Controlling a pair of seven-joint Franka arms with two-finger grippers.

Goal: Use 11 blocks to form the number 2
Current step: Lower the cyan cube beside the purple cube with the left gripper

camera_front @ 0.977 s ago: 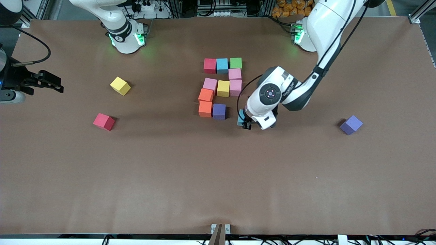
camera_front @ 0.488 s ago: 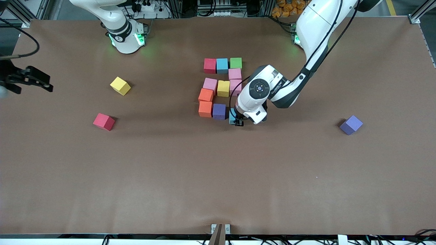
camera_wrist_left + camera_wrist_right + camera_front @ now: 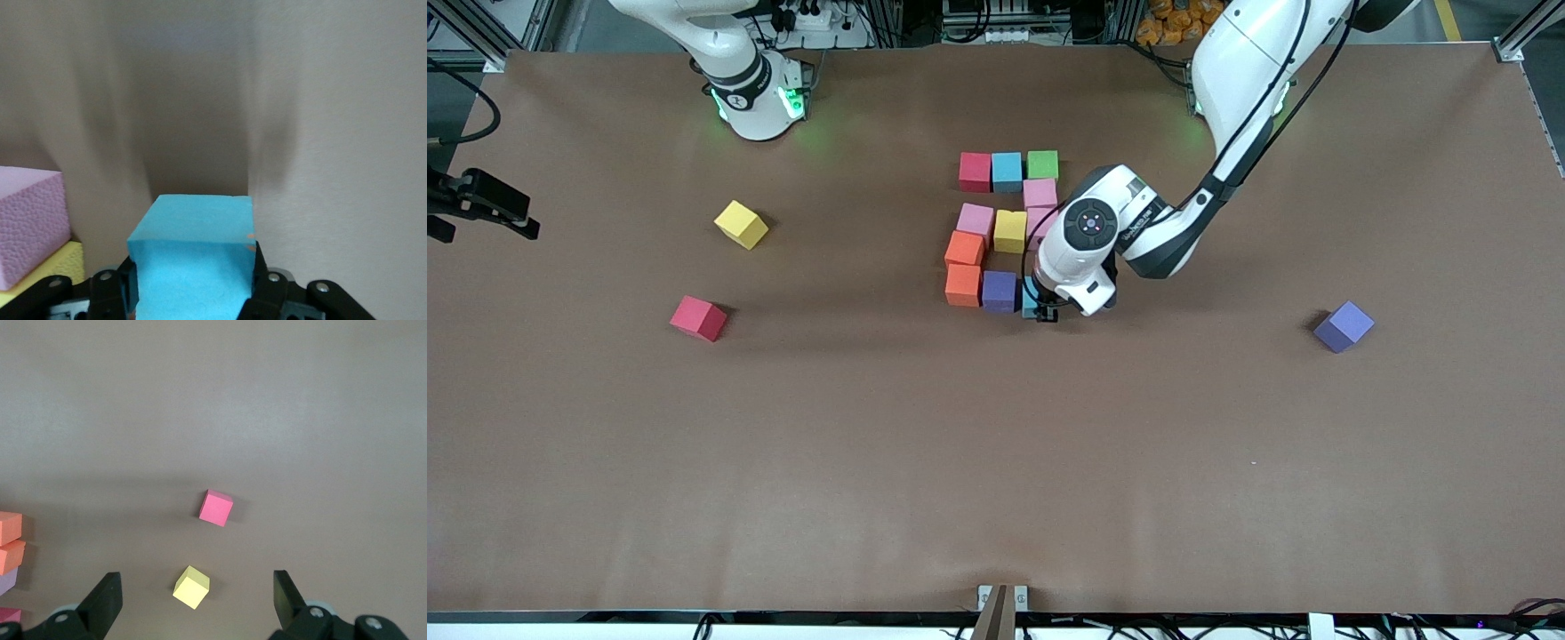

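Several blocks lie together mid-table: red (image 3: 975,172), light blue (image 3: 1007,171) and green (image 3: 1042,164) in the farthest row, then three pink (image 3: 975,219), yellow (image 3: 1010,230), two orange (image 3: 963,267) and purple (image 3: 1000,291). My left gripper (image 3: 1042,309) (image 3: 193,283) is shut on a light blue block (image 3: 1031,300) (image 3: 193,230) right beside that purple block. My right gripper (image 3: 520,220) (image 3: 197,585) is open, holding nothing, high over the table edge at the right arm's end.
Loose blocks lie apart: yellow (image 3: 741,224) (image 3: 191,587) and red (image 3: 699,318) (image 3: 216,507) toward the right arm's end, purple (image 3: 1343,326) toward the left arm's end. The left wrist hides part of a pink block (image 3: 1038,222).
My left gripper has carried the light blue block sideways up to the purple block of the group. The right gripper has drawn back toward the table edge at its end.
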